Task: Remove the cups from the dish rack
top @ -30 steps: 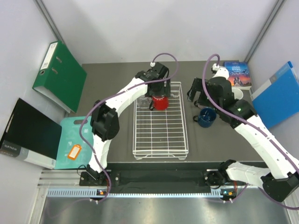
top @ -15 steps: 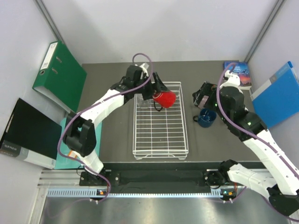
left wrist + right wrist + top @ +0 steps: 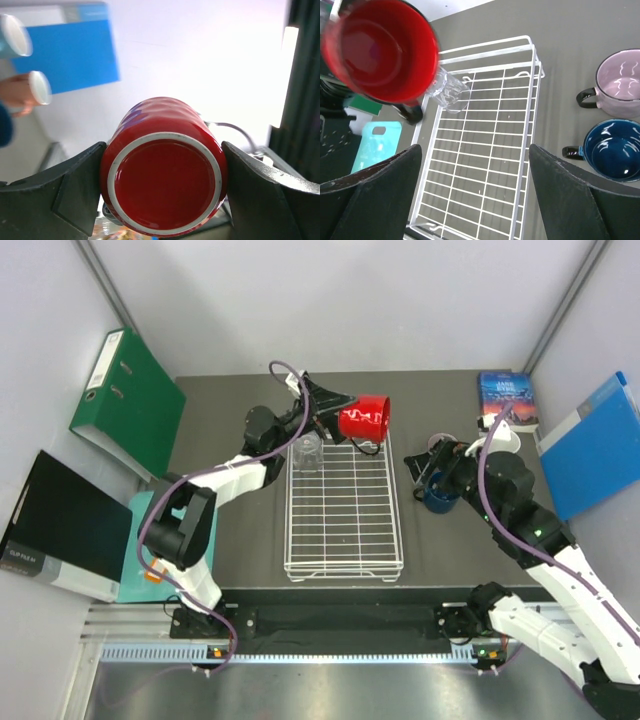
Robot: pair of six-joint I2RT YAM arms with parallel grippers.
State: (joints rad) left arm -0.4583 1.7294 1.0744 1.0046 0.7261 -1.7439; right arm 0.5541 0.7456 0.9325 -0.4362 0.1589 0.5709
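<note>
Red mug [image 3: 365,418]: held in the air over the far end of the rack, lying on its side, mouth to the right, base towards the left wrist camera, clear of the wires.
Left gripper [image 3: 164,170]: fingers [image 3: 75,195] pressed against opposite sides of the red mug, pinching it between them.
Glass tumbler [image 3: 307,452]: in the rack's far left corner, below and just left of the red mug; upright or tilted, cannot tell.
Dish rack [image 3: 345,568]: white wire tray at mid-table, between the two arms.
Right gripper [image 3: 475,150]: fingers spread wide with nothing between them, hovering right of the rack above two mugs.
Dark blue mug [image 3: 612,150]: upright on the table just right of the rack, handle towards it.
Mauve-pink mug [image 3: 620,80]: upright just beyond the dark blue mug, handle likewise towards the rack.
</note>
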